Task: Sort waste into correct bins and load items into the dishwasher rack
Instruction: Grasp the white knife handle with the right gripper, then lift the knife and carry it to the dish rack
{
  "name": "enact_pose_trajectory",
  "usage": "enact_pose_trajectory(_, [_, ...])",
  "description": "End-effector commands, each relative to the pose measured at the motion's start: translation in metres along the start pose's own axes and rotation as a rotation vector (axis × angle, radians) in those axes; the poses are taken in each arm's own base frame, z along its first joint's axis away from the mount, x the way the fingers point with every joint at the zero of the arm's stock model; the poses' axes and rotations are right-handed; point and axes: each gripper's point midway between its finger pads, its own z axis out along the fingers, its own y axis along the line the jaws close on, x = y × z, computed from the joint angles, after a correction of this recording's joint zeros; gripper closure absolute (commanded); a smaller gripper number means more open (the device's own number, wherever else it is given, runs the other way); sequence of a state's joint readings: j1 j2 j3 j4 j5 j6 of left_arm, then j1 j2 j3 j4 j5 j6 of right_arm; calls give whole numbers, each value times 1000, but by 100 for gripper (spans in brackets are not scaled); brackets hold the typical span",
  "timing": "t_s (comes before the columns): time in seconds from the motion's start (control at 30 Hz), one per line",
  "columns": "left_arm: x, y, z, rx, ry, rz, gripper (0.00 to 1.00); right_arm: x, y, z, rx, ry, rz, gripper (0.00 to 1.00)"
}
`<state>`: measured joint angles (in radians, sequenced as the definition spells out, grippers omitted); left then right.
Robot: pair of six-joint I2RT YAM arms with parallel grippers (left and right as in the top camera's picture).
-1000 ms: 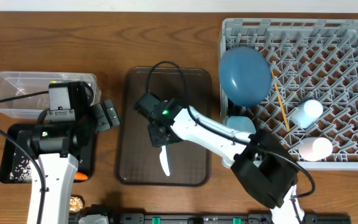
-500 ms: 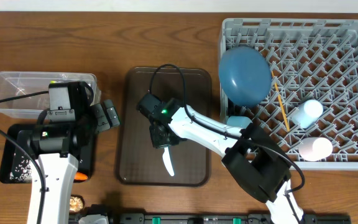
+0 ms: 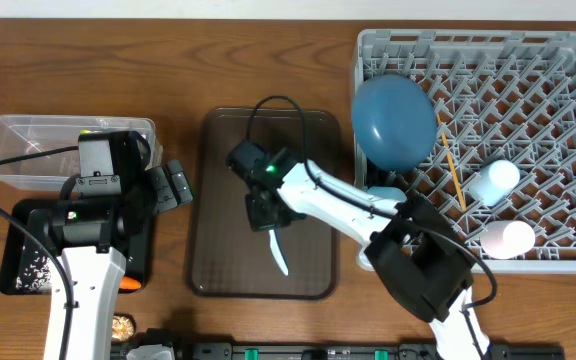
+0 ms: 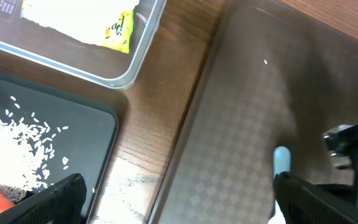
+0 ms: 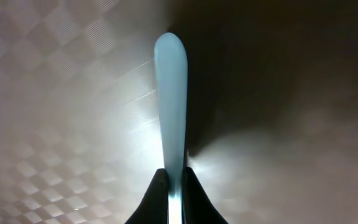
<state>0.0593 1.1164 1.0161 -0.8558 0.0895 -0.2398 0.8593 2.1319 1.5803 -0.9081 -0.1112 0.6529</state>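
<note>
- Right claw: shut narrow on the middle of the pale blue knife. The wrist view shows both fingers pressed against the knife's sides.
- Knife position: over the middle of the brown serving tray, at the centre of the bench, with the blade pointing to the front edge. Whether it is lifted clear of the tray cannot be told.
- Left claw: wide and holding nothing, poised between the bins and the serving tray.
- Done, rack: the dishwasher rack at the back right corner holds the blue plate on edge, the chopstick, the light blue cup and the pink cup. A pale vessel, probably the white bowl, lies partly hidden under the right arm.
- Done, bins: the clear tub at the left edge holds the napkin and the wrapper. The black tray in front of it holds the rice and the carrot.
- Left to do: the knife must go to the rack. A brown lump appears to lie on the bench by the front edge, outside the black tray, and seems unsorted.
- Judgement: the task is near its end.
- Surface: dark wood-grain bench; the serving tray has a chequered texture.
- Room: nothing shows beyond the bench.
</note>
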Motion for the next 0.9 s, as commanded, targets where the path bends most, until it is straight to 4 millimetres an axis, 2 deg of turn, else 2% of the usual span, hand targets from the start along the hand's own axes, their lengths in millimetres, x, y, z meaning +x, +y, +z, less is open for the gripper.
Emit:
enact_pose_trajectory(0.0, [-5, 2, -3, -11, -15, -14, 2, -16, 7, -38, -42, -92, -61, 98])
enact_pose_trajectory(0.13, [-5, 2, -3, -11, -15, -14, 2, -19, 11, -52, -65, -127, -77, 99])
enact_pose_trajectory(0.3, [-5, 2, -3, -11, -15, -14, 2, -18, 9, -48, -53, -118, -80, 96])
enact_pose_trajectory(0.33, [-5, 2, -3, -11, -15, -14, 2, -18, 6, -45, -37, -115, -77, 83])
enact_pose_trajectory(0.37, [-5, 2, -3, -11, -15, -14, 2, -18, 3, -41, -18, -111, -74, 65])
enact_pose_trajectory(0.4, [-5, 2, -3, -11, -15, -14, 2, -18, -2, -37, 10, -109, -69, 58])
enact_pose_trajectory(0.5, [-5, 2, -3, -11, -15, -14, 2, -16, -22, -20, 110, -85, -60, 53])
enact_pose_trajectory(0.57, [-5, 2, -3, -11, -15, -14, 2, -13, -29, -6, 128, -42, -79, 53])
enact_pose_trajectory(0.67, [-5, 2, -3, -11, -15, -14, 2, -4, -27, 12, 75, 47, -158, 62])
enact_pose_trajectory(0.83, [-5, 2, -3, -11, -15, -14, 2, 3, -29, 21, 74, 91, -212, 69])
enact_pose_trajectory(0.87, [-5, 2, -3, -11, -15, -14, 2, 4, -29, 22, 77, 95, -216, 75])
